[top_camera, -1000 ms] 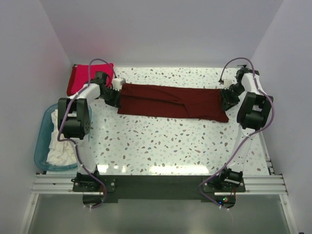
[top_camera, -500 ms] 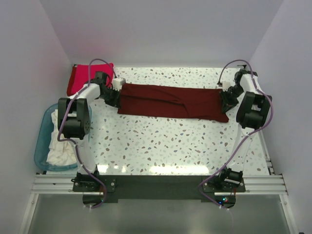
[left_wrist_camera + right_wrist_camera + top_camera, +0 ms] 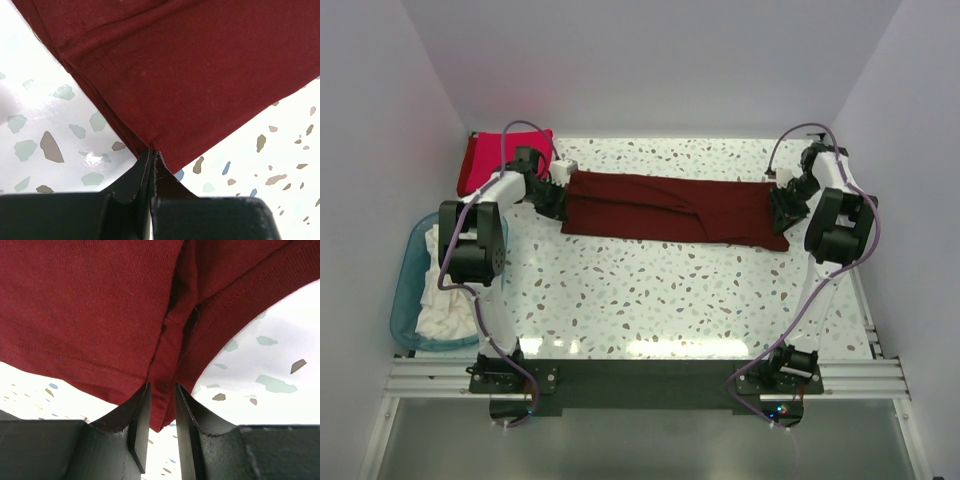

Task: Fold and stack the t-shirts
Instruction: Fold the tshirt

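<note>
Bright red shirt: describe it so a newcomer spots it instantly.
On the speckled table, look at the far left corner, just behind the left arm. The bright red shirt lies there in a compact pile. Unlike the dark maroon shirt stretched across the table, it is vivid crimson.

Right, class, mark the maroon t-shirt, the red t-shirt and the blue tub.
maroon t-shirt [image 3: 670, 208]: top view, middle of the cloth.
red t-shirt [image 3: 483, 160]: top view, its left part.
blue tub [image 3: 402, 290]: top view, left wall.
</note>
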### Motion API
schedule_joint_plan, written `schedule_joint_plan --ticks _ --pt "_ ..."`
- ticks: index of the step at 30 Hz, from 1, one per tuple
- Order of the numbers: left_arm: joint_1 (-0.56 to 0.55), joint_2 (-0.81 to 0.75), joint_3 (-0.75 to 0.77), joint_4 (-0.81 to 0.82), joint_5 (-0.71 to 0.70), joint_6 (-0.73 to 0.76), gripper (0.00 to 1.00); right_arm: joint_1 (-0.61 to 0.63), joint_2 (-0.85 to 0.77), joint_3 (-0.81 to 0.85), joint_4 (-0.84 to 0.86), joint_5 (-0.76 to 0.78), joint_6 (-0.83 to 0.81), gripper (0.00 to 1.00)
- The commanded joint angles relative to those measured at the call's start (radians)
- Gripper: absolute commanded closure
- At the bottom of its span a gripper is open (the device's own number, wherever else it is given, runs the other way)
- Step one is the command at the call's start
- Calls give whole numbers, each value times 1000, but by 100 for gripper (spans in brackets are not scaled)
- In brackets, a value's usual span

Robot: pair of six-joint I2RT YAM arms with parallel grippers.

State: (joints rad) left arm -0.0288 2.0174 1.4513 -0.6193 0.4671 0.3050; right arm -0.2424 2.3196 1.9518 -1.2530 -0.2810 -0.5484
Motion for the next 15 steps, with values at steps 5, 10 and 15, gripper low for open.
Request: schedule_joint_plan --ticks 5,10,15 --pt "1 -43 12 4 13 -15 100 3 14 9 -29 -9 -2 76" --pt "1 -51 1 12 13 -20 100 3 27 19 -40 14 -2 76" --pt "1 -55 -8 15 16 -26 100 5 35 32 -36 31 5 72"
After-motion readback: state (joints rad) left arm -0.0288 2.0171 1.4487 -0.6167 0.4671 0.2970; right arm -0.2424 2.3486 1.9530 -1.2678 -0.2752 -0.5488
